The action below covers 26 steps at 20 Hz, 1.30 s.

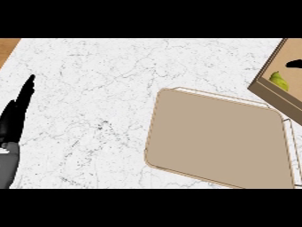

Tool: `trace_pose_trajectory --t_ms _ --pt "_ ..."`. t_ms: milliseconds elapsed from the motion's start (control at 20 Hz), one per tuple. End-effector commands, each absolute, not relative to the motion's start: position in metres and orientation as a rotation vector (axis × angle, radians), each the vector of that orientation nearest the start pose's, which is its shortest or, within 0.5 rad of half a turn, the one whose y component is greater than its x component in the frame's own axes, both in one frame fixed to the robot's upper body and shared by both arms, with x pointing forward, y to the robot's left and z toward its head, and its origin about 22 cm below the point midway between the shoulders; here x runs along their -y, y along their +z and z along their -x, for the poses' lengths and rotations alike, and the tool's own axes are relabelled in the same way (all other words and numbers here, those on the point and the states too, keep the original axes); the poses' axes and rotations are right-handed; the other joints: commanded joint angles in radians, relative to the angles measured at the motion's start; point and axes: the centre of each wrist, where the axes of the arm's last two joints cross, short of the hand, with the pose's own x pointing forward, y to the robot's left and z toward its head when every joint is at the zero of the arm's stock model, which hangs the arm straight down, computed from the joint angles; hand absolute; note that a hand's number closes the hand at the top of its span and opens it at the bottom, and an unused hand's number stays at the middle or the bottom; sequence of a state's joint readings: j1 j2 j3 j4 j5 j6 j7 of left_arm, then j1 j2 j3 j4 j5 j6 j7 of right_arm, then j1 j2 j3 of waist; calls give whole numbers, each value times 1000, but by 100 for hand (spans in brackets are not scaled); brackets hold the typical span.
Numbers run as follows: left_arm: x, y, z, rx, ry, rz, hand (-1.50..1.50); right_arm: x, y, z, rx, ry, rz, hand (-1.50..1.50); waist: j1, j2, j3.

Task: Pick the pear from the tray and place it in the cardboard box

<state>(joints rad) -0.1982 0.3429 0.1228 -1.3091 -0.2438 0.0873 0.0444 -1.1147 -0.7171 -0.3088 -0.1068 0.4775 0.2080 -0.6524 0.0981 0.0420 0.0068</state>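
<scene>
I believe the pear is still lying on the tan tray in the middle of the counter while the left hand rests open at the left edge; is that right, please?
Not quite. The head view shows the pear already inside the cardboard box at the upper right, and the tan tray bare. The left hand does rest open at the left edge, as you say.

There are no words, numbers or signs to read here. The tray (218, 137), the cardboard box (277, 95) at about two o'clock and the white tabletop (94, 88) have no labels or brand names on them.
</scene>
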Motion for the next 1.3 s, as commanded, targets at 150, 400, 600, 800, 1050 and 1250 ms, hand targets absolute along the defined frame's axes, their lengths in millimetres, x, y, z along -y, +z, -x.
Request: trace_pose_trajectory --t_ms 150,400,600,800,1050,1250 --pt "-345 28 -288 1444 -291 -604 0 456 181 -404 1876 299 416 -150 0 4 0" --pt "-342 27 -290 1434 -256 -594 0 500 195 -374 1891 230 368 -150 -14 8 2" --pt "-343 31 -291 1440 -253 -608 0 523 199 -354 1880 184 400 -150 -13 10 3" --pt "-338 17 -279 1429 -244 -598 0 557 198 -318 1857 143 443 -150 -17 12 8" --pt "-333 20 -282 1449 -244 -592 0 576 212 -297 1836 158 485 -150 -15 16 11" --pt "-336 23 -282 1461 -248 -596 0 588 211 -280 1792 208 487 -150 -24 11 12"
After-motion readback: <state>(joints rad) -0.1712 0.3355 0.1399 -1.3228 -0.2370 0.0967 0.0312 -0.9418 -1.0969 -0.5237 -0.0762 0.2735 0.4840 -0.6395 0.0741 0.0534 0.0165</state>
